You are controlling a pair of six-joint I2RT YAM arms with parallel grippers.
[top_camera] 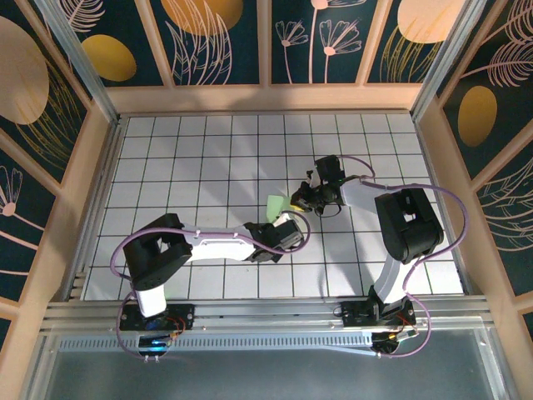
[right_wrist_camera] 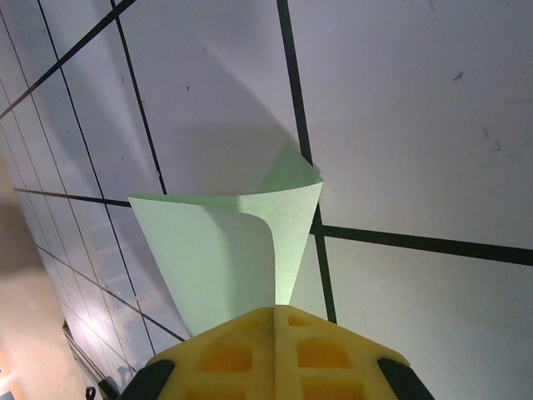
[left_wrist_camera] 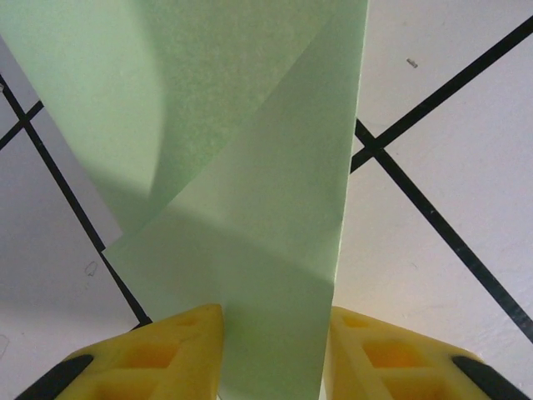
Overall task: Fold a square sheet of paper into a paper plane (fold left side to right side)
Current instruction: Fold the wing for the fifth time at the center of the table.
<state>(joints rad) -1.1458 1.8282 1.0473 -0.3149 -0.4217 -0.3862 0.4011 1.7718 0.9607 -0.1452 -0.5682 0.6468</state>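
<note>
Pale-green square sheet of paper (top_camera: 276, 206) was held near the middle of the white grid tiles (top_camera: 208, 150), and from above you saw only a small bent patch of it just to the left of where your two arms met. Your left gripper (top_camera: 293, 222) sat just below that patch and your right gripper (top_camera: 304, 200) at its right edge, both covering part of it, so its full outline was hard to make out. Through the left wrist camera the paper lay in layers: one diagonal edge crossed another layer, and a long straight edge ran down its right side, while its upper part was cut off by the frame. There the yellow fingers (left_wrist_camera: 179, 354) were spread, and a strip of paper filled the gap between them; you could not tell whether they touched it. Through the right wrist camera the sheet curled into an open loop with a rolled-over corner, casting a shadow on the tile, and that gripper's fingers (right_wrist_camera: 225, 354) were pressed together, pinching its lower end.
</note>
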